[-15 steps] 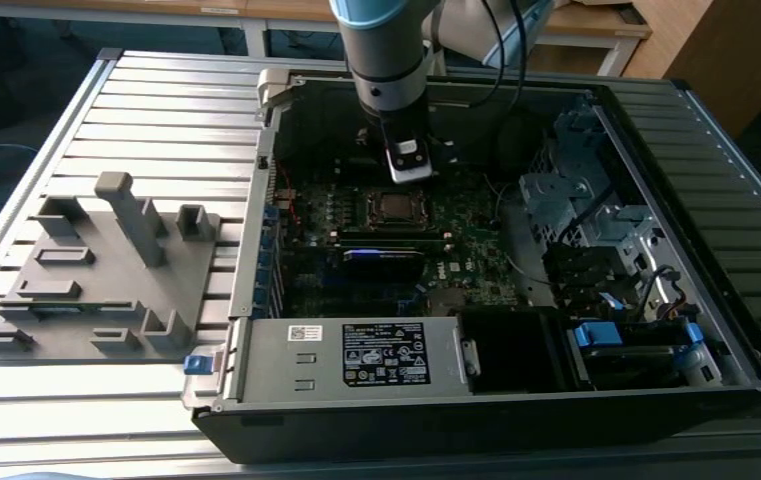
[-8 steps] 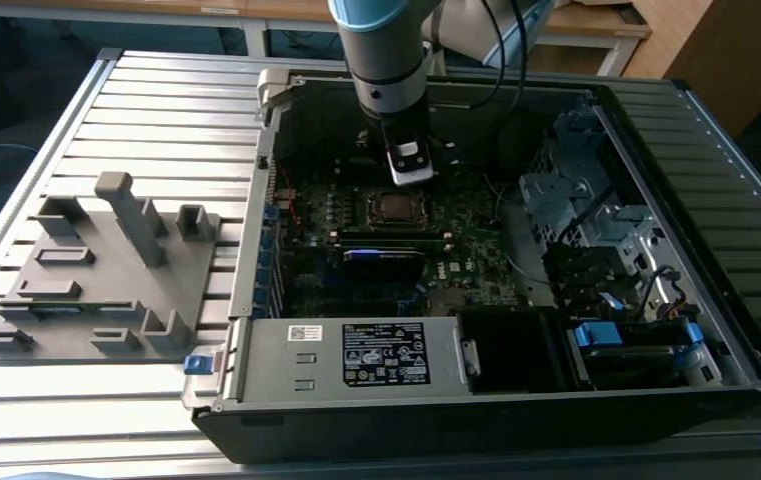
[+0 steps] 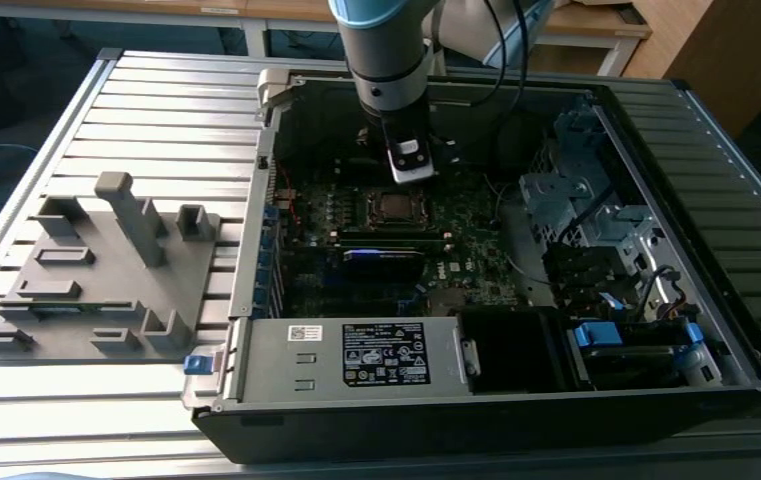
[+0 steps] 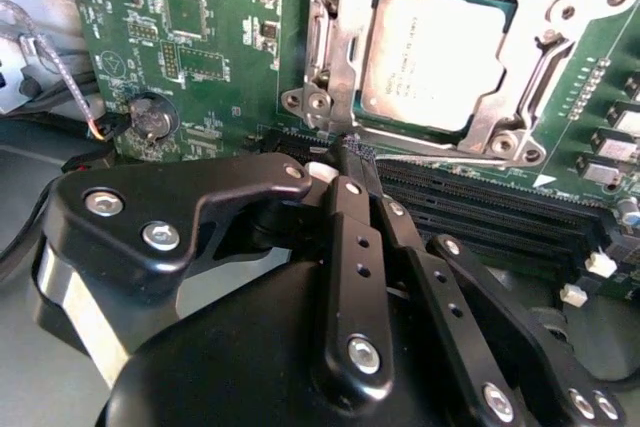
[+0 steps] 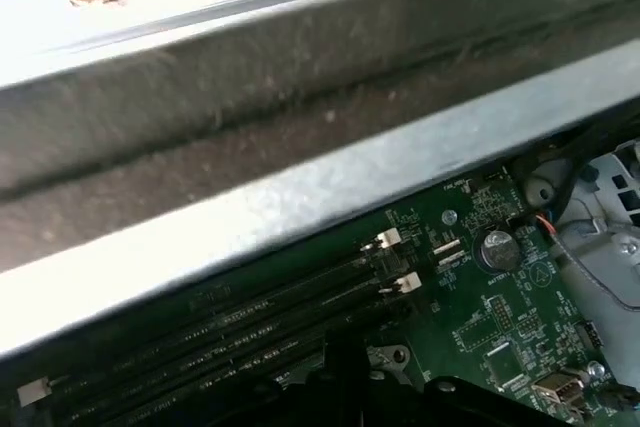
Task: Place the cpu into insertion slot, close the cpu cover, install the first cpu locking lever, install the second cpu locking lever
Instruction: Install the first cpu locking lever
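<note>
The cpu (image 4: 435,57), a flat silver-grey square, lies in the socket on the green motherboard (image 4: 215,37). The shiny cpu cover (image 4: 335,42) lies down around it, and the chip's top shows through its window. A thin metal lever rod (image 4: 545,72) runs along one side of the cover. In the second wrist view my gripper (image 4: 352,150) is shut with nothing between its black fingers (image 4: 345,217), its tip just off the socket's edge, over the memory slots (image 4: 480,207). In the exterior view the gripper (image 3: 411,172) hangs right above the socket (image 3: 394,206) inside the open computer case (image 3: 353,420).
Case walls (image 5: 300,117) ring the board closely. A drive cage and cable bundle (image 3: 594,220) fill the exterior view's right. The power supply (image 3: 353,355) sits at the case's front. A grey fixture tray (image 3: 113,270) stands on the slatted table at the exterior view's left. A coin battery (image 4: 150,117) sits near the gripper.
</note>
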Action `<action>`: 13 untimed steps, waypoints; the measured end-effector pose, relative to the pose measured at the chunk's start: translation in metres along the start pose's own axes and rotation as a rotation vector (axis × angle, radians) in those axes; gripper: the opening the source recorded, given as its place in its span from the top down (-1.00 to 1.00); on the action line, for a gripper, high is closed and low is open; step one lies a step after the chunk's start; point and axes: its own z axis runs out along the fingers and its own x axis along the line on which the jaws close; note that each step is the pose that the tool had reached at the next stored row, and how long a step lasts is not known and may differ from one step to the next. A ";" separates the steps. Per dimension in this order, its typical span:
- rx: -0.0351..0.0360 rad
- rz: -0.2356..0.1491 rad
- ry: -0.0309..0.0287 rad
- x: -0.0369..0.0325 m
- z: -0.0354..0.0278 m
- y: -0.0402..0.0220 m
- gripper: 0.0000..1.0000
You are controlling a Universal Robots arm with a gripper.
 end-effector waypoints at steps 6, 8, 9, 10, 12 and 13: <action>-0.0020 0.001 0.0007 0.0001 -0.0023 0.0007 0.79; -0.0019 0.000 0.0002 0.0016 -0.0026 0.0008 0.79; -0.0023 0.000 -0.0001 0.0024 -0.0027 0.0009 0.79; -0.0029 0.001 -0.0002 0.0031 -0.0028 0.0011 0.79; -0.0038 0.002 -0.0008 0.0046 -0.0027 0.0017 0.79; -0.0036 0.004 -0.0013 0.0052 -0.0027 0.0022 0.79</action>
